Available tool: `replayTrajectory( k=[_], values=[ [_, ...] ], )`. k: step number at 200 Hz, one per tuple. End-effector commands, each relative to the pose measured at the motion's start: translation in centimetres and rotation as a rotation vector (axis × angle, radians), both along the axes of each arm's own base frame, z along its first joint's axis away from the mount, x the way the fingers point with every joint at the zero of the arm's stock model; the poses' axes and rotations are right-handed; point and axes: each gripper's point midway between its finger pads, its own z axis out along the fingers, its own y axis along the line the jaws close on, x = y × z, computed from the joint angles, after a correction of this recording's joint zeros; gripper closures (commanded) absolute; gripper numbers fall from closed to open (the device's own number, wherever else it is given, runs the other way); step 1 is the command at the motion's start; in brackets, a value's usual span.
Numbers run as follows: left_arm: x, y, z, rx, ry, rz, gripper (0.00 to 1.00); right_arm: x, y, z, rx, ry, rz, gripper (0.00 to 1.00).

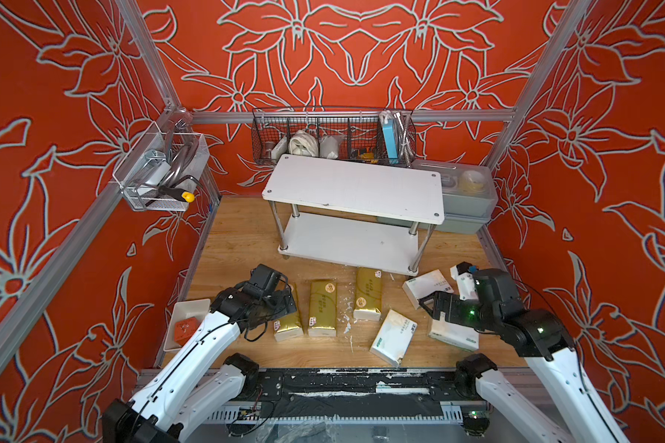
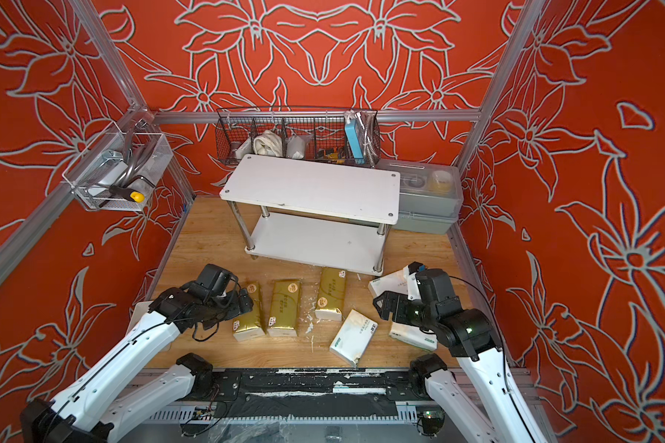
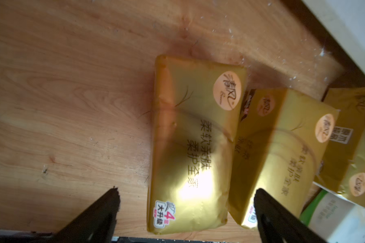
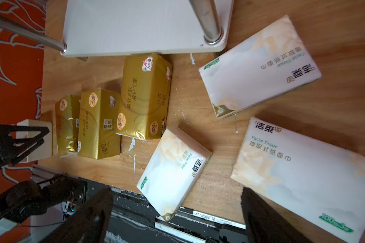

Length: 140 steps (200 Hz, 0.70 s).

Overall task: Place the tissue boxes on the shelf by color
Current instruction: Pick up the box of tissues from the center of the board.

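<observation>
White shelf top shows in both top views only; left claw and right claw gape empty

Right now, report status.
Left gripper open over leftmost gold tissue pack. Right gripper open above white tissue packs. All six on table, none on shelf. Nothing blocking.

Both tiers of the shelf lie bare, reachable from the front between its chrome posts. One gold pack lies just before the lower board. The wire basket and the grey bin crowd the shelf's back and right.
</observation>
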Motion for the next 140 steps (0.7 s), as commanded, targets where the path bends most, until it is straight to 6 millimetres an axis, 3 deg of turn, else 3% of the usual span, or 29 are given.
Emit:
replayTrajectory(
  k=[1, 93, 140],
  values=[
    [-0.1, 0.0, -0.8, 0.004, 0.005, 0.051, 0.02, -0.9, 0.7, 0.1, -0.021, 0.029, 0.08, 0.05],
    [0.8, -1.1, -2.7, 0.038, 0.023, 0.006, 0.02, 0.6, 4.4, -1.3, -0.056, 0.038, 0.199, 0.04],
    [0.1, -1.1, -5.3, 0.073, 0.095, 0.003, 0.02, 1.1, 6.0, -2.0, -0.07, 0.042, 0.24, 0.03]
  ],
)
